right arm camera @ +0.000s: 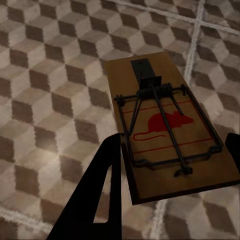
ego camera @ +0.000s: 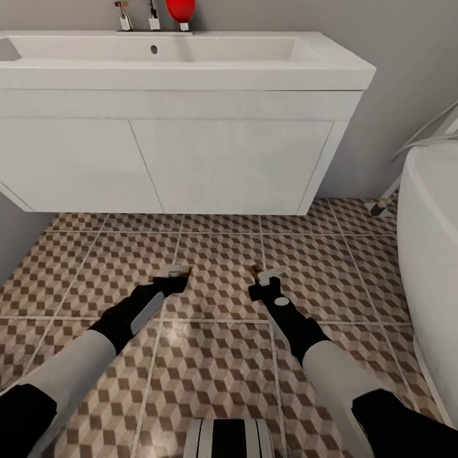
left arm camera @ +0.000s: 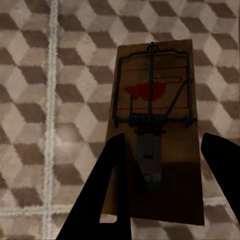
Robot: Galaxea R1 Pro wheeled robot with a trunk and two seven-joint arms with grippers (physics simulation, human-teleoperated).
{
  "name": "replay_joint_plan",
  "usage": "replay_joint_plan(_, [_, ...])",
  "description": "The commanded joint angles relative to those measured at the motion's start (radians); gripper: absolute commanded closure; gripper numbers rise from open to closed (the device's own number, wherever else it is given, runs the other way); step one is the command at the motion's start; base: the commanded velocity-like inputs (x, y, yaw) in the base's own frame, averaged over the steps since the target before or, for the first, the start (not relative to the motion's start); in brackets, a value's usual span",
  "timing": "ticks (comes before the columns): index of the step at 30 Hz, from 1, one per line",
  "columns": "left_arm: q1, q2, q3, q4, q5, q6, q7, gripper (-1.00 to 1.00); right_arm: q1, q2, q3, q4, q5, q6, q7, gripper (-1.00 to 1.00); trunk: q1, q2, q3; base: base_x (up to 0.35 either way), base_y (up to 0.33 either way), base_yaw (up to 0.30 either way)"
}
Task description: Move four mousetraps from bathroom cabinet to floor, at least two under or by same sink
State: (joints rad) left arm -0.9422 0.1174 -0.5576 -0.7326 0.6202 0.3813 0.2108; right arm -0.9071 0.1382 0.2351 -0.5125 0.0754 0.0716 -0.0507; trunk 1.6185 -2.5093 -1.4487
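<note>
Low over the bathroom floor (ego camera: 216, 356), in front of the white sink (ego camera: 159, 70) and its vanity, both arms reach down. My left gripper (ego camera: 173, 275) is shut on a mousetrap (left arm camera: 155, 125), a tan board with dark wire and a red mouse print, and its black fingers (left arm camera: 112, 190) stand at the board's two long sides. My right gripper (ego camera: 267, 277) is shut on a second mousetrap (right arm camera: 170, 130) in the same way, held slantwise between its fingers (right arm camera: 107, 190). Both traps hang just above the cube-pattern tiles. The cabinet is in view.
The white vanity front (ego camera: 222, 165) hangs off the wall with a gap beneath it. A white bathtub (ego camera: 432, 242) curves in at the right. A chrome tap (ego camera: 152, 16) and a red object (ego camera: 180, 9) stand behind the basin. Grey wall closes the left side.
</note>
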Motion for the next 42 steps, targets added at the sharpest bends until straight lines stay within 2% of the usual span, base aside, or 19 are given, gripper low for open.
replay_joint_plan(1, [-0.026,-0.005,-0.003,0.003,-0.012,0.028,0.010,1.00,-0.010,0.001,0.004,0.010,0.006,0.018,-0.006,1.00,0.000,0.000,-0.001,0.000,0.000,0.000])
replay_joint_plan(5, [-0.093,-0.034,0.002,0.069,-0.077,0.075,0.012,1.00,-0.036,0.016,0.004,0.046,0.007,0.029,-0.005,1.00,0.000,0.000,-0.001,0.000,0.000,0.000])
replay_joint_plan(8, [-0.108,-0.042,0.003,0.109,-0.096,0.066,0.011,1.00,-0.041,0.021,0.004,0.060,0.008,0.025,-0.003,1.00,0.000,0.000,-0.001,0.000,0.000,0.000])
replay_joint_plan(10, [-0.112,-0.046,0.001,0.150,-0.102,-0.017,0.008,1.00,-0.043,0.022,0.005,0.074,0.008,0.007,0.000,1.00,0.000,0.000,-0.001,0.000,0.000,0.000])
replay_joint_plan(15, [-0.116,-0.075,-0.014,0.279,-0.105,-0.300,-0.002,1.00,-0.044,0.016,0.006,0.117,0.009,-0.065,0.003,1.00,0.000,0.000,-0.001,0.000,0.000,0.000])
replay_joint_plan(18, [-0.116,-0.077,-0.039,0.304,-0.106,-0.376,-0.018,1.00,-0.044,0.014,0.007,0.121,0.009,-0.090,0.004,1.00,0.000,0.000,-0.001,0.000,0.000,0.000])
replay_joint_plan(19, [-0.116,-0.077,-0.055,0.308,-0.105,-0.416,-0.027,1.00,-0.044,0.012,0.006,0.120,0.009,-0.119,0.004,1.00,0.000,0.000,-0.001,0.000,0.000,0.000])
replay_joint_plan(21, [-0.114,-0.077,-0.068,0.313,-0.105,-0.449,-0.032,1.00,-0.044,0.011,0.007,0.120,0.010,-0.161,0.006,1.00,0.000,0.000,-0.001,0.000,0.000,0.000])
replay_joint_plan(24, [-0.111,-0.075,-0.076,0.348,-0.104,-0.469,-0.035,1.00,-0.044,0.011,0.009,0.120,0.010,-0.199,0.009,1.00,0.000,0.000,-0.001,0.000,0.000,0.000])
replay_joint_plan(30, [-0.110,-0.074,-0.078,0.422,-0.103,-0.476,-0.036,1.00,-0.044,0.009,0.006,0.119,0.010,-0.205,0.057,1.00,0.000,0.000,-0.001,0.000,0.000,0.000])
replay_joint_plan(42, [-0.110,-0.079,-0.078,0.434,-0.103,-0.476,-0.035,1.00,-0.043,0.008,0.003,0.119,0.010,-0.202,0.080,1.00,0.000,0.000,-0.017,0.000,0.000,0.000])
